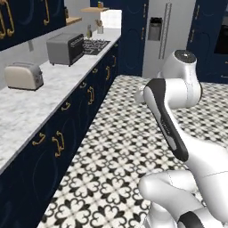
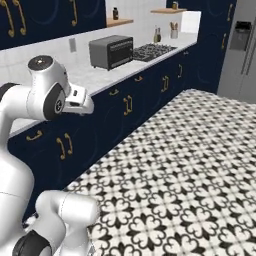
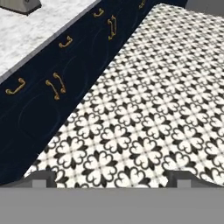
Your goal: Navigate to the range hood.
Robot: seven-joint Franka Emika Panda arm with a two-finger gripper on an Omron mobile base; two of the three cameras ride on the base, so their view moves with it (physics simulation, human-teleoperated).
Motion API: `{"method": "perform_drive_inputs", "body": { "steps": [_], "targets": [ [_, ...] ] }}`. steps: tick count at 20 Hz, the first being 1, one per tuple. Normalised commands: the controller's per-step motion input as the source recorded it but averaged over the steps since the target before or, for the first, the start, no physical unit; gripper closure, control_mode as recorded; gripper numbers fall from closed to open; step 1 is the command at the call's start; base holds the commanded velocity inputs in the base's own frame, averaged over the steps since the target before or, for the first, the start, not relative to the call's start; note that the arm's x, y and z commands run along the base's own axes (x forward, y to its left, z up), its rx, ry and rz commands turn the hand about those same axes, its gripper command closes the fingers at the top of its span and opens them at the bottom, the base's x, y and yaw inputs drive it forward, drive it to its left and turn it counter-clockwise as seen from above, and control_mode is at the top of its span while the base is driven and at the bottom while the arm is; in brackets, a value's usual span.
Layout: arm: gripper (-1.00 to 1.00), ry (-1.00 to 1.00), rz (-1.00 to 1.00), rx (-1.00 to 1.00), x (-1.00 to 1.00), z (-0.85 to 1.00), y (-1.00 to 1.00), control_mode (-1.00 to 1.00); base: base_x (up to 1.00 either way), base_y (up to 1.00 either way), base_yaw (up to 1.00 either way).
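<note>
I cannot tell where the range hood is. The one gas cooktop (image 1: 96,45) sits at the far end of the marble counter (image 1: 49,95), well ahead to my left. Behind it, one cup (image 2: 174,33) holds a few utensils. Nearer along the counter stand one toaster oven (image 1: 66,48) and one toaster (image 1: 23,75). Two wooden shelves (image 2: 120,21) hang on the wall. My gripper (image 3: 112,177) hangs over patterned floor (image 3: 144,109), fingertips (image 3: 43,177) spread wide, holding nothing.
</note>
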Motion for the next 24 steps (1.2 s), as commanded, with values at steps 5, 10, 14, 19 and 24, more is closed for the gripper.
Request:
{"method": "perform_drive_inputs", "body": {
  "steps": [5,10,14,19,24],
  "targets": [
    [-1.00,0.00,0.00,0.00,0.00,0.00,0.00,1.00,0.90,-0.28,-0.04],
    [-1.00,0.00,0.00,0.00,0.00,0.00,0.00,1.00,1.00,-0.52,0.00],
    [-1.00,0.00,0.00,0.00,0.00,0.00,0.00,1.00,1.00,-0.56,0.00],
    [-1.00,0.00,0.00,0.00,0.00,0.00,0.00,1.00,1.00,-0.54,0.00],
    [-1.00,0.00,0.00,0.00,0.00,0.00,0.00,1.00,1.00,-0.54,0.00]
  ]
}}
